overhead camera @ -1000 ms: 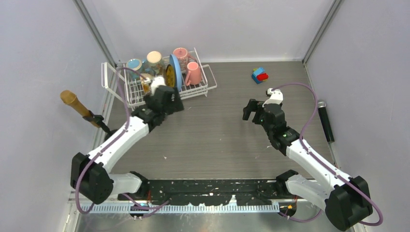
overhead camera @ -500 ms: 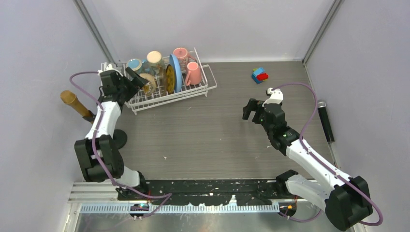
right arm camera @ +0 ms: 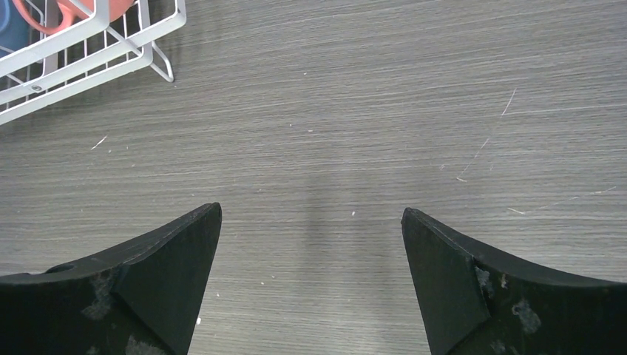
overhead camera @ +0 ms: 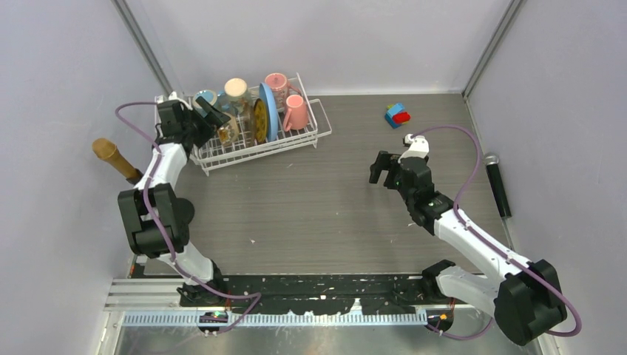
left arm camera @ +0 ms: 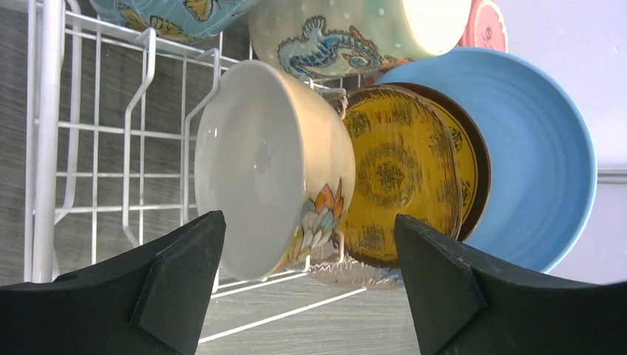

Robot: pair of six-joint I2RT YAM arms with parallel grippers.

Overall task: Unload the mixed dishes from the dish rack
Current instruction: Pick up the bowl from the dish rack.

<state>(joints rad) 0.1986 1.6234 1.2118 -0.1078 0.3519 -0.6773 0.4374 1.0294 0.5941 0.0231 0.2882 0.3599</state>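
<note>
The white wire dish rack [overhead camera: 307, 134] stands at the back left. It holds a teal mug [overhead camera: 205, 98], a cream mug [overhead camera: 236, 90], two pink mugs [overhead camera: 276, 83] [overhead camera: 296, 111], a light-blue plate [overhead camera: 270, 111], a yellow plate [overhead camera: 259, 117] and a small cream bowl [overhead camera: 228, 132]. My left gripper [overhead camera: 212, 118] reaches in over the rack's left end, open. In the left wrist view the bowl [left arm camera: 259, 170] lies on its side just ahead of the left gripper [left arm camera: 310, 229], with the yellow plate [left arm camera: 399, 170] and blue plate [left arm camera: 532, 163] behind. My right gripper [overhead camera: 379, 168] hovers open over bare table.
Colourful toy blocks [overhead camera: 397, 115] sit at the back right. A tan-headed microphone [overhead camera: 111, 155] lies by the left wall and a black one [overhead camera: 497, 181] by the right wall. The rack's corner [right arm camera: 89, 44] shows at the upper left of the right wrist view.
My left arm swung from in front of the rack round to its left end and now points in at the bowl; its jaws narrowed slightly. The right arm barely shifted.
</note>
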